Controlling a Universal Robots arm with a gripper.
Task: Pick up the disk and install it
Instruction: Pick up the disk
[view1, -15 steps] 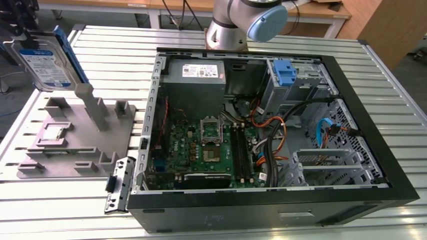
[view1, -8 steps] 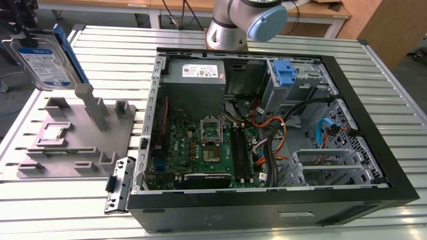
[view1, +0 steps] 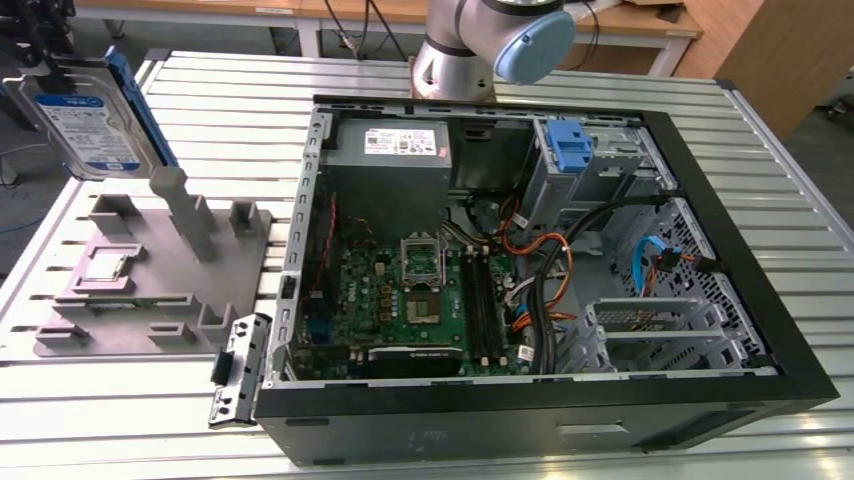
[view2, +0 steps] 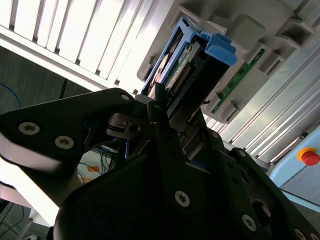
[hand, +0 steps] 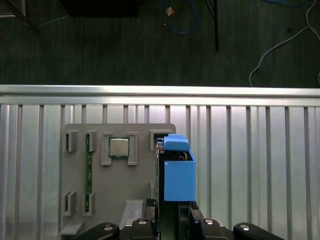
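Exterior view first: we see the disk (view1: 83, 120) held up in the air at that view's far left. It is beyond the grey holder (view1: 134, 300) on the slatted table (view1: 774, 130) and well apart from the open computer case (view1: 747, 270). Its long axis stands close to upright, with the upper end leaning toward the exterior view's left. The white-and-blue label faces the camera, and the blue frame runs along the edge on the exterior view's right.

In both wrist views the gripper (hand: 172, 215) pinches the disk at its near end, with its jaws pressed against the two flat faces. The disk's long axis runs straight away from the gripper. In the first wrist view we look down its thin edge, and the blue frame (hand: 177, 172) hangs over one side of the holder. A chip (hand: 119, 147) and a green memory stick (hand: 89, 170) sit in slots on that holder.

We cannot tell whether the disk's lower end touches the holder. Inside the case, a small blue latch (view1: 570, 148) sits at the far corner.
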